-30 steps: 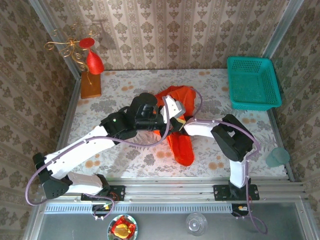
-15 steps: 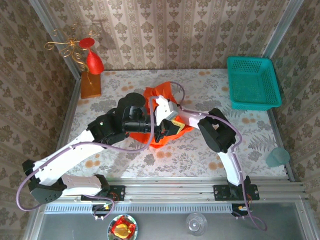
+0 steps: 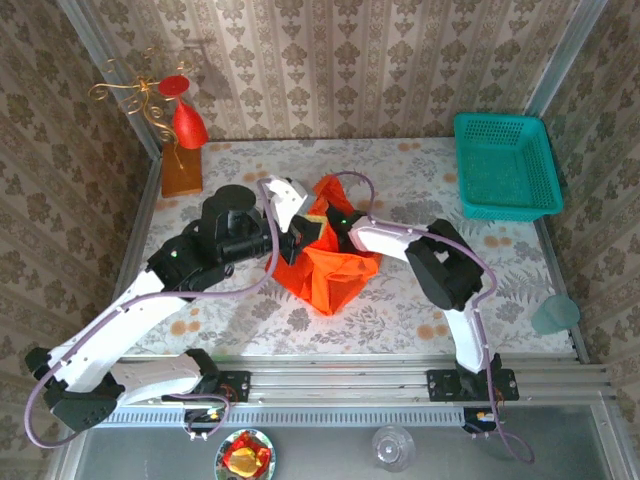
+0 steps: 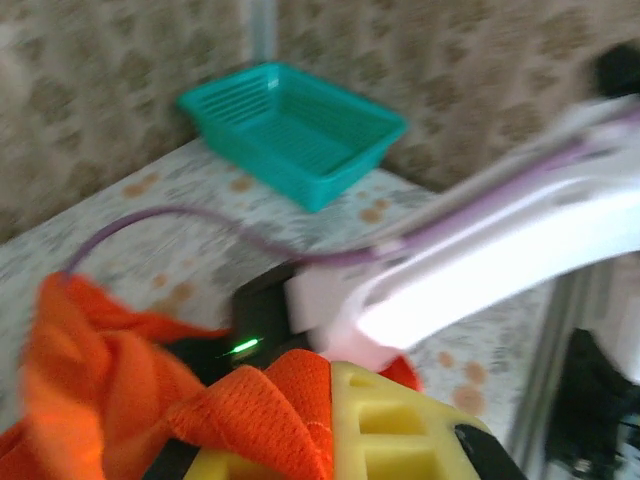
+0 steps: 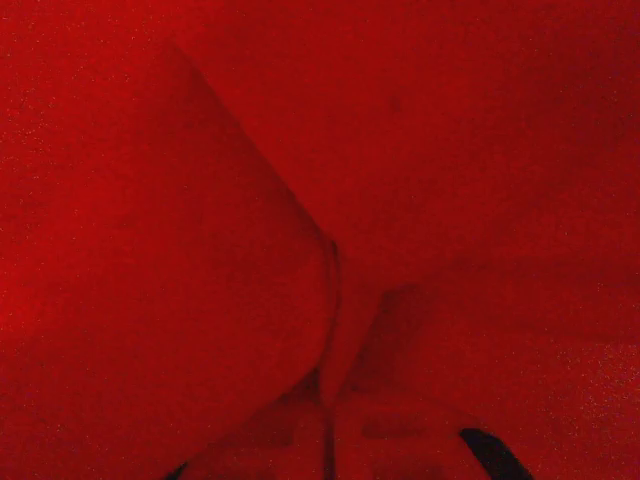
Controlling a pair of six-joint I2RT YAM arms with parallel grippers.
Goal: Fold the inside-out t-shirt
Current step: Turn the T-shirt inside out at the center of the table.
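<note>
1. A small dish [image 3: 268, 443] is sitting on the grey ledge in front of the table's [image 3: 420, 300] near edge. It is holding a red-and-yellow foil-like item [image 3: 244, 458]. A clear glass vessel [image 3: 392, 447] is standing to its right; its contents cannot be told.
2. A pale green cup [image 3: 553, 313] is standing at the table's right edge; its contents cannot be told.
3. The inside-out t-shirt [image 3: 325, 272] is lying bunched at the table's centre, with its far part raised at the two grippers.
4. The left gripper [image 3: 302, 232] is clamping an orange hem of the shirt between its yellow fingers [image 4: 385, 420].
5. The right gripper [image 3: 330, 225], just beside the left one, is closing its jaws. A fold of the shirt is running into the narrow gap between them, and fabric is draping over the wrist camera.
6. A teal mesh basket [image 3: 505, 165] is sitting at the far right corner, showing its bare floor.
7. A glossy red goblet [image 3: 190, 125] is hanging upside down from a gold stand with a wooden base [image 3: 182, 172] at the far left corner.
</note>
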